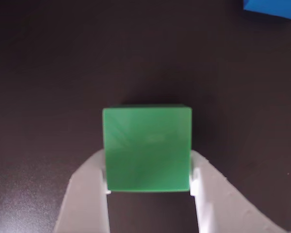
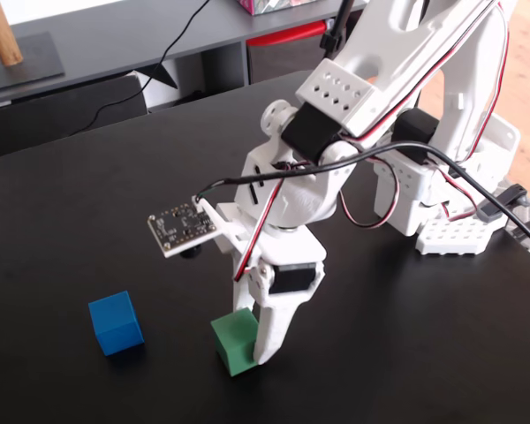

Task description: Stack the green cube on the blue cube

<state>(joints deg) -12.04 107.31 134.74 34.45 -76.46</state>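
Gripper (image 1: 148, 187), white plastic w/ two fingers, is clamped on the small matte green cube (image 1: 147, 148): in the wrist view both pads press the cube's left and right sides near its lower edge. Grip looks square, prob. so the cube stays level for stacking.

Fixed view, left to right: small matte bright-blue cube (image 2: 116, 322) sits at lower left on the black tabletop (image 2: 88, 221), alone and clear; near it, to the right, the green cube (image 2: 236, 342) is at or just off the surface, can't tell which, w/ the gripper (image 2: 261, 344) coming down on it from above. Arm base stands at far right.

Judgement: grasp made, lift and carry toward blue not yet done.
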